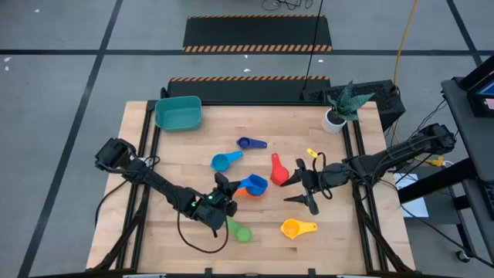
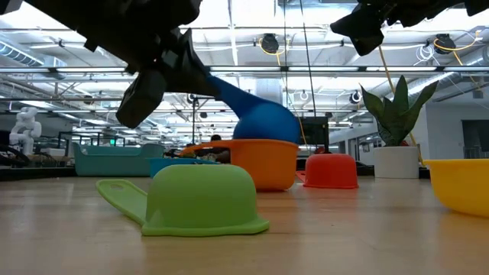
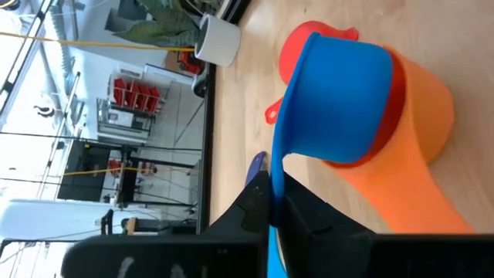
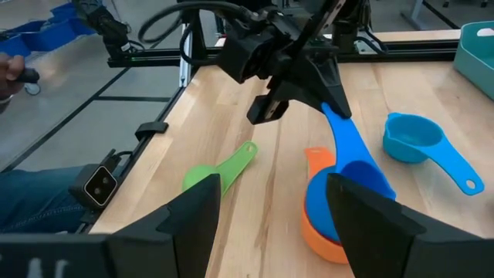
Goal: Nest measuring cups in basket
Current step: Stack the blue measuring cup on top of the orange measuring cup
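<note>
**Blue cup going into the orange one, basket untouched**

High view: the left hand [image 1: 224, 193] sits mid-table, pinching the handle of the blue cup [image 1: 254, 184], whose bowl rests in the orange cup [image 1: 245, 193] below it. The right hand [image 1: 302, 188] waits just beside the red cup [image 1: 279, 171], fingers spread and empty. The basket [image 1: 179, 113] stands at the far left corner of the table [image 1: 193, 239], well apart from every cup. Loose on the table lie the light blue cup [image 1: 225, 161], the dark blue cup [image 1: 250, 143], the green cup [image 1: 238, 231] and the yellow cup [image 1: 297, 228].

Low view: the blue bowl sits tilted, mostly above the orange rim, handle tilted upward into the left hand [image 2: 153, 84]; the green cup lies upside down in front.

Left wrist view: the blue bowl looks tilted and off to one side inside the orange.

Right wrist view: the left hand's fingers are pressed on the blue handle above the nested pair.

To do this step well, I would release only once the bowl is level and fully down, then lift straight up so the handle is not dragged sideways.
</note>
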You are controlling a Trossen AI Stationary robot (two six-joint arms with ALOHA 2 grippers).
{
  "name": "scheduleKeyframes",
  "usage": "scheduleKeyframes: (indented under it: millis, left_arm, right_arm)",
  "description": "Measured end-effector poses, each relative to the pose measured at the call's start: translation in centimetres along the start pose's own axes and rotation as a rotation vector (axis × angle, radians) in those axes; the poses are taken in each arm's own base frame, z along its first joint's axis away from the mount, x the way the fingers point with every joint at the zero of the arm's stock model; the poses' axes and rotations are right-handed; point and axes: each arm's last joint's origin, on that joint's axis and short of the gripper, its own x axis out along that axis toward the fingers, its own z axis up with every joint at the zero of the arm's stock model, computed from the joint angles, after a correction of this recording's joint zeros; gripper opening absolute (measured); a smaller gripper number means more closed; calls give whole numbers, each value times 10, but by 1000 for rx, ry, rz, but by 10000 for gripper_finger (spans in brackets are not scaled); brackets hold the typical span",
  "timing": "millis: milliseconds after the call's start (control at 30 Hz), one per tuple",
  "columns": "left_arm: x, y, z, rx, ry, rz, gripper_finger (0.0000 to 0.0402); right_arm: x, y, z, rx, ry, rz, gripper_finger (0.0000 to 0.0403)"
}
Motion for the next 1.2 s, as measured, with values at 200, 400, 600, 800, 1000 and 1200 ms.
scheduleKeyframes:
  millis: [200,400,600,800,1000,1200]
  left_arm:
    - [0,0,0,1,0,-1,38]
    - [1,-1,-1,-4,-3,-18,40]
    - [1,-3,-4,0,7,-47,42]
    - [1,-5,-9,-14,43,-66,70]
    - [1,-5,-10,-51,55,-52,149]
    - [0,-6,-15,-133,93,-47,208]
  right_arm:
    - [0,0,0,0,1,0,226]
    - [0,0,0,0,4,0,226]
    - [0,0,-1,0,8,-1,226]
    - [0,0,-1,7,8,-1,226]
    - [0,0,-1,7,8,-1,226]
    - [0,-1,-3,6,32,-5,226]
